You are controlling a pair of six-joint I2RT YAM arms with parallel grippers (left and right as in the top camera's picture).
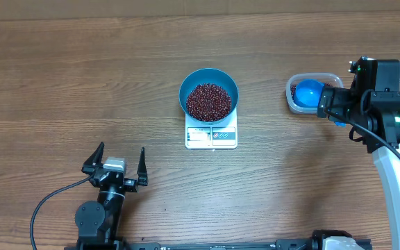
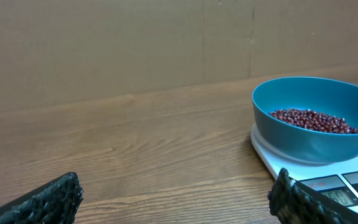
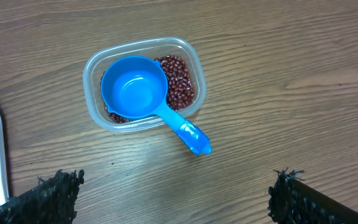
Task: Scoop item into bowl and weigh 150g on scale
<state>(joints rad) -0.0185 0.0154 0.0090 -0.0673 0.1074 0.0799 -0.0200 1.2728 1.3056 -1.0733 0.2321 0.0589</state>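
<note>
Sitting on scale (image 1: 211, 137), bowl (image 1: 209, 73) well apart from both open jaws.

tabletop (image 1: 61, 83): wood grain, matt
bowl (image 2: 316, 142): smooth, faint sheen
scoop (image 3: 135, 90): glossy blue plastic
tub (image 3: 143, 45): clear plastic
scale (image 2: 265, 152): smooth white plastic

Table (image 1: 61, 69): bare wood across the left half and along the far side, wide passage. Centre blocked by bowl (image 1: 184, 90) on scale (image 1: 211, 136). Open lane between scale and tub (image 3: 92, 68). Scoop (image 3: 135, 88) covers about half the tub mouth, its handle jutting over the rim. Left end effector (image 1: 121, 148), jaws wide, stands well apart from the scale.
</note>
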